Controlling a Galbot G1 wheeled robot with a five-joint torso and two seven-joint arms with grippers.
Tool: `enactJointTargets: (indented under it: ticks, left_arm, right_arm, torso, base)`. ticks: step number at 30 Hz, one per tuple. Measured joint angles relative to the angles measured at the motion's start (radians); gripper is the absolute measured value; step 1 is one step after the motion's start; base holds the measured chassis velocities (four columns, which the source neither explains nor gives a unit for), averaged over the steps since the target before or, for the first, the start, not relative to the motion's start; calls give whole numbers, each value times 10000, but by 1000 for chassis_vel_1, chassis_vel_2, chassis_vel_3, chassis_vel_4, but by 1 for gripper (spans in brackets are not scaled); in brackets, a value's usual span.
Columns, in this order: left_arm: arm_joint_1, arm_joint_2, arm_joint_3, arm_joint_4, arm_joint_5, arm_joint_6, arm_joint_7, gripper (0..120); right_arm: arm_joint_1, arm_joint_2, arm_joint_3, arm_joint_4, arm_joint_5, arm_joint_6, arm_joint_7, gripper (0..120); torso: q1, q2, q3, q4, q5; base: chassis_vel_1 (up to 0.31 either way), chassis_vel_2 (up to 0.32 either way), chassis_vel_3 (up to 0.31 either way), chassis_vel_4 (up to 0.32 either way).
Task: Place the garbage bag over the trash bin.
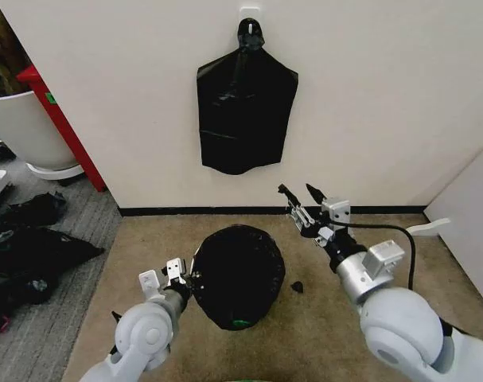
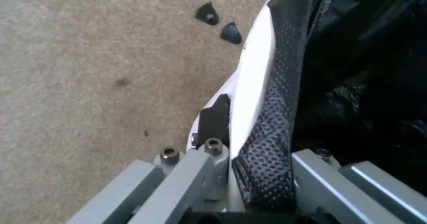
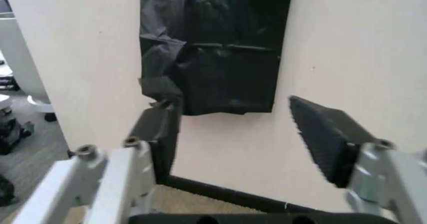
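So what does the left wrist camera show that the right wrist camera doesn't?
Left wrist only: the left gripper straddling the rim of the trash bin, one finger outside the white wall and one inside against the garbage bag, plus two small black scraps on the carpet. Right wrist only: the right gripper open in the air, facing a flat black bag hung on the wall. Both show carpet floor.

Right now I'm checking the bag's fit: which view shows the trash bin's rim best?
The left wrist view: the left pincer straddles the trash bin rim, garbage bag inside. In the head view the bag covers the bin. The right wrist view faces a wall-hung black bag.
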Motion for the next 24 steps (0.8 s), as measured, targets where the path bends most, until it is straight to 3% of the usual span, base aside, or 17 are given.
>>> enactJointTargets:
  ticks: [7,10,24]
  left_arm:
    - [-127,-29,148,344,313,-192,500,20]
    - [-132,-55,175,394,380,-249,607,34]
    - [288,532,-172,-628,831,-431,971,84]
  right_arm:
    - [-385,636,106,-173,-387,12,-41,88]
    - [-517,755,83,-203,-515,22,-52,98]
    - [-518,764,97,-233,-408,28,-15,100]
  torso:
    - [0,0,0,2,2]
    - [0,0,0,2,0]
    - [0,0,1,1,-1]
  base:
    - [0,0,0,0]
    - [0,0,0,0]
    - [0,0,0,0]
